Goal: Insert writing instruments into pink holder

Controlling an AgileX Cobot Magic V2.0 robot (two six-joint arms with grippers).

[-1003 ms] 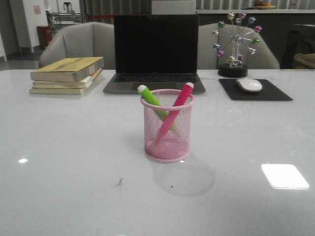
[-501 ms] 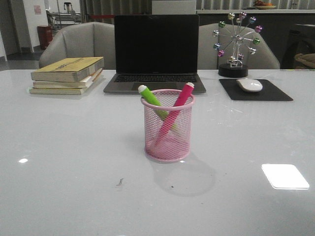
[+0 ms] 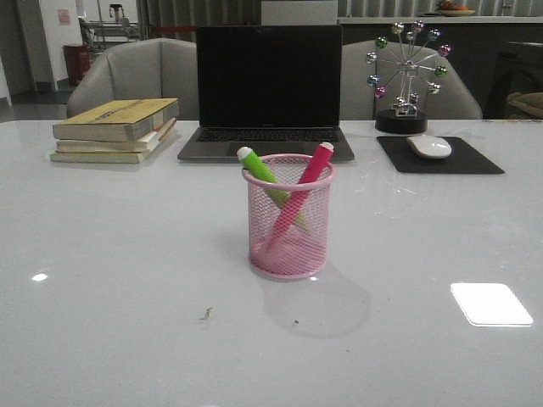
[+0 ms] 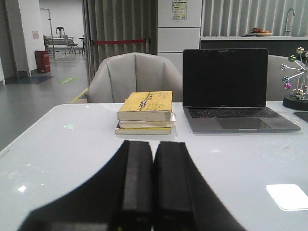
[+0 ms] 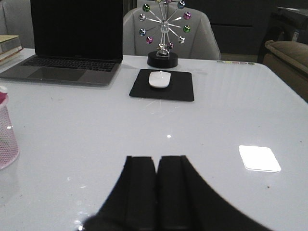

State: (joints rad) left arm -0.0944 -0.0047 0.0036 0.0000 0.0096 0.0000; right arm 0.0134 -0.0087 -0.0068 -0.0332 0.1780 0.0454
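Pens (image 3: pixel 284 188) crossed inside pink holder (image 3: pixel 288 246), well apart from both closed, empty grippers: left gripper (image 4: pixel 153 163), right gripper (image 5: pixel 156 166).

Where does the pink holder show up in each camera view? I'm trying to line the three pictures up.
Front view: the pink holder stands mid-table, in front of the laptop, both pens inside.
Left wrist view: not in it; books and laptop show.
Right wrist view: only a sliver of the holder at the picture's left edge.
Shared landmark: the laptop, in all three.
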